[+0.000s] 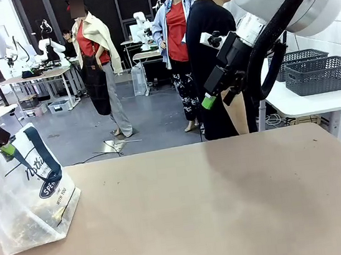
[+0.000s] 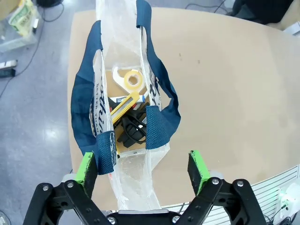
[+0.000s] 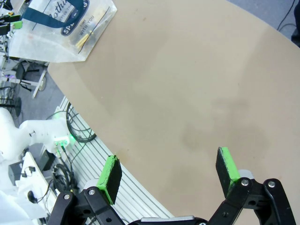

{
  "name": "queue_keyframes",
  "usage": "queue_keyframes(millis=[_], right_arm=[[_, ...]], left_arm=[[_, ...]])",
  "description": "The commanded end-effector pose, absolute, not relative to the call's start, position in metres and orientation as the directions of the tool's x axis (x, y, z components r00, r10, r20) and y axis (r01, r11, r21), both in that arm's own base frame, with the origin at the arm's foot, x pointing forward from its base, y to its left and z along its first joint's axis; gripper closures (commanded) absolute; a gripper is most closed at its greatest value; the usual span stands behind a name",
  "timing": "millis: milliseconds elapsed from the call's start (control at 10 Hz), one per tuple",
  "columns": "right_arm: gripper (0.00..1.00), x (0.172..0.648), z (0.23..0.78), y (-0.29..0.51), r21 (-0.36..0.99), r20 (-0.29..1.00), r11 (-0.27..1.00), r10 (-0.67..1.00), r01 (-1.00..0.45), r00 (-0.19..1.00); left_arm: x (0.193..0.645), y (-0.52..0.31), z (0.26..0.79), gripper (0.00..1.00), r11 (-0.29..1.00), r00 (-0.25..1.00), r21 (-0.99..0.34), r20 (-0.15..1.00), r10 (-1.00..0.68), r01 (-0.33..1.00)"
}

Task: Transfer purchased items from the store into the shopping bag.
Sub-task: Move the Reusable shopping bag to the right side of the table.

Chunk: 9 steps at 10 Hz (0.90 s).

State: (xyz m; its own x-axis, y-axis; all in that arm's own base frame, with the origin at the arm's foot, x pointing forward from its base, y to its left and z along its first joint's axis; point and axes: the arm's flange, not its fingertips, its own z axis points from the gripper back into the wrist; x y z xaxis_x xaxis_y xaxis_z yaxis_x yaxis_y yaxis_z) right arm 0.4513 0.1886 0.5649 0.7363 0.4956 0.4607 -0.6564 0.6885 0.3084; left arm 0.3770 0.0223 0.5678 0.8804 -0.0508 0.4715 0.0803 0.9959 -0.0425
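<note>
- Shopping bag [image 1: 25,197] at the table's [image 1: 231,207] left edge, near corner, upright but slumped; tape roll [image 2: 133,79], yellow cutter [image 2: 123,106] and a black item already inside.
- Likely light, thin floppy plastic, slippery; walls would crumple, so best taken by the navy strap handles [image 2: 154,123].
- Left gripper [image 2: 143,169] spread wide right above the bag's mouth, one green pad [image 2: 86,168] just beside a strap; clamped on nothing.
- Right gripper [image 3: 169,173] spread wide, empty, raised over the far right side of the table.
</note>
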Motion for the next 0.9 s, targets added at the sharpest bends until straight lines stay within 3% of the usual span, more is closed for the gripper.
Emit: queue_keyframes(millis=[0,500,800], right_arm=[[0.00,0.453,0.566,0.190,0.331,0.457,0.686,0.484,-0.648,0.746],[0.00,0.453,0.566,0.190,0.331,0.457,0.686,0.484,-0.648,0.746],[0.00,0.453,0.566,0.190,0.331,0.457,0.686,0.484,-0.648,0.746]], left_arm=[[0.377,0.022,0.567,0.00,0.998,0.888,-0.033,0.459,-0.029,0.049],[0.378,0.019,0.578,0.00,0.998,0.875,-0.065,0.485,0.009,0.025],[0.376,0.002,0.602,0.00,0.979,0.860,-0.119,0.503,-0.084,0.166]])
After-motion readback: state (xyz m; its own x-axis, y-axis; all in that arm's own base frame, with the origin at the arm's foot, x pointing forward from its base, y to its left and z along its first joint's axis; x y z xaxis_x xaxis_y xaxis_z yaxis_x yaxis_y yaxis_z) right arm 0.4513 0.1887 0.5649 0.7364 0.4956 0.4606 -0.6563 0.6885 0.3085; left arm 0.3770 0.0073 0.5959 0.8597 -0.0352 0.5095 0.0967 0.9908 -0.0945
